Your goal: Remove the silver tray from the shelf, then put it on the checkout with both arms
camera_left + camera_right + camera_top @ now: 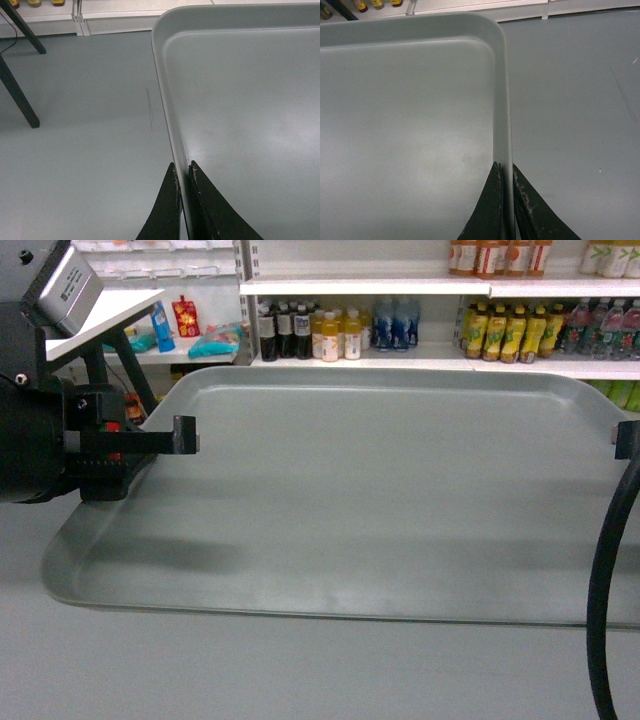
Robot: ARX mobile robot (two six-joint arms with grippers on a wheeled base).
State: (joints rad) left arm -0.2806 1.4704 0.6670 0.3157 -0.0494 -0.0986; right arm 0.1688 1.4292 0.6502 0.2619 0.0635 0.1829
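The silver tray (380, 500) is held level in the air over a grey floor and fills most of the head view. My left gripper (185, 435) is shut on its left rim, one finger inside the rim and one outside (182, 167). My right gripper (625, 438) is shut on the right rim in the same way (504, 167). Both wrist views show the tray's bare inside (250, 100) (410, 125) with nothing on it. The plain shelf is out of view and the checkout is partly in view.
White shop shelves (420, 288) stocked with bottles run along the back. The checkout's white tabletop on dark legs (105, 315) stands at the upper left, its legs (20, 95) near the tray's left side. A thick black cable (610, 580) hangs at the right. Grey floor (570, 100) lies below.
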